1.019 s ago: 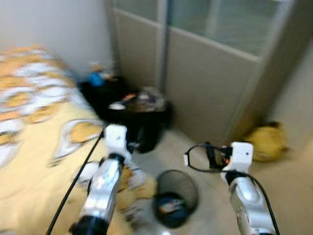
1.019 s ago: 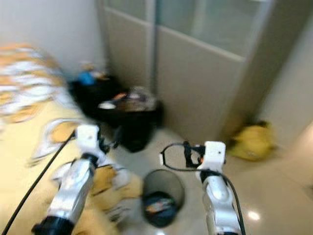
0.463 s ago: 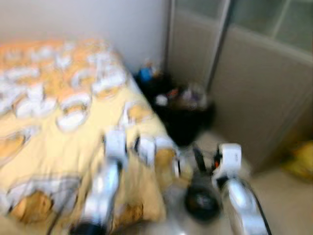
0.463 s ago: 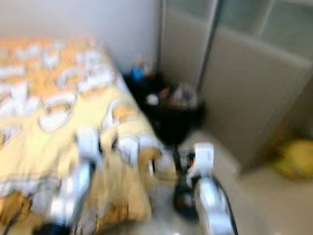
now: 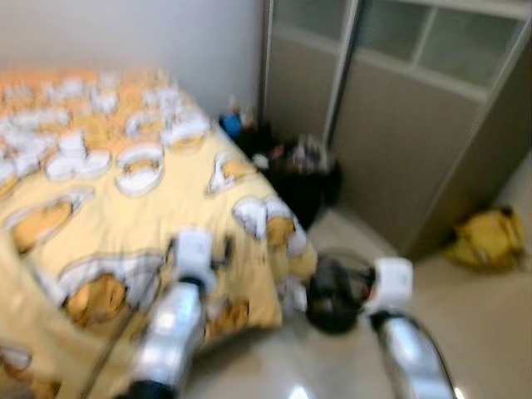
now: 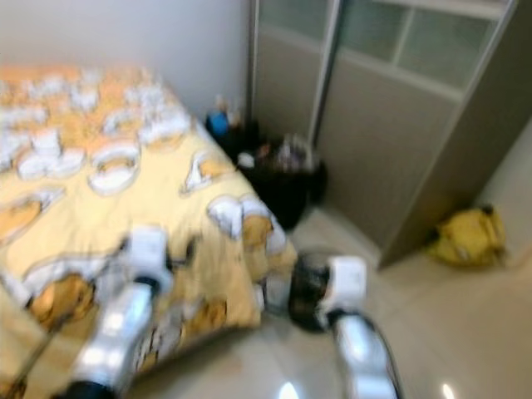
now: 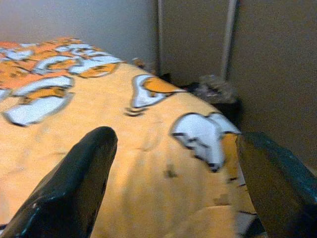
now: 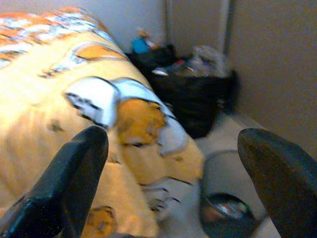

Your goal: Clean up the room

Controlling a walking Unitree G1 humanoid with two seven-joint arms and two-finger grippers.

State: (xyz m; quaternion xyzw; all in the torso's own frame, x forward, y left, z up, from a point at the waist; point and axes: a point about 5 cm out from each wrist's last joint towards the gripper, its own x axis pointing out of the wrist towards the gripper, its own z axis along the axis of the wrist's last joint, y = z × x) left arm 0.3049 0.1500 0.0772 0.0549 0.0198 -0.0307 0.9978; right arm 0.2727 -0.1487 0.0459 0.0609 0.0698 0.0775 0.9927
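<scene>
**Robot faces a cluttered bed corner, both tools empty**

While the head views are blurred, the layout reads well enough: a bed (image 5: pixel 125 191) with a yellow cover takes up the robot's left side, and a wardrobe (image 5: pixel 399 141) with sliding doors stands ahead on the right. Between them, in the corner, sit dark bags (image 5: pixel 299 170) heaped with clutter, including something blue (image 8: pixel 140 45). A round bin (image 5: pixel 332 295) stands on the floor just beside the foot of the bed, with rubbish already inside. Well apart from it, a yellow bag (image 5: pixel 486 237) lies on the floor against the wardrobe.

Both arms are raised in front of the body. The left tool (image 7: pixel 173 188) hangs over the bed cover with its fingers spread and nothing between them. The right tool (image 8: pixel 173 183) points past the bed corner toward the bin and the bags, fingers likewise spread and empty.

No item is in hand yet, so the tidying looks to be at the stage of choosing a target. The main risk is movement while vision is smeared: a step could knock the bin over and spill it, since it stands close to the right arm. A reach into the bags could snag loose plastic, and the hanging cover could catch the left fingers.
</scene>
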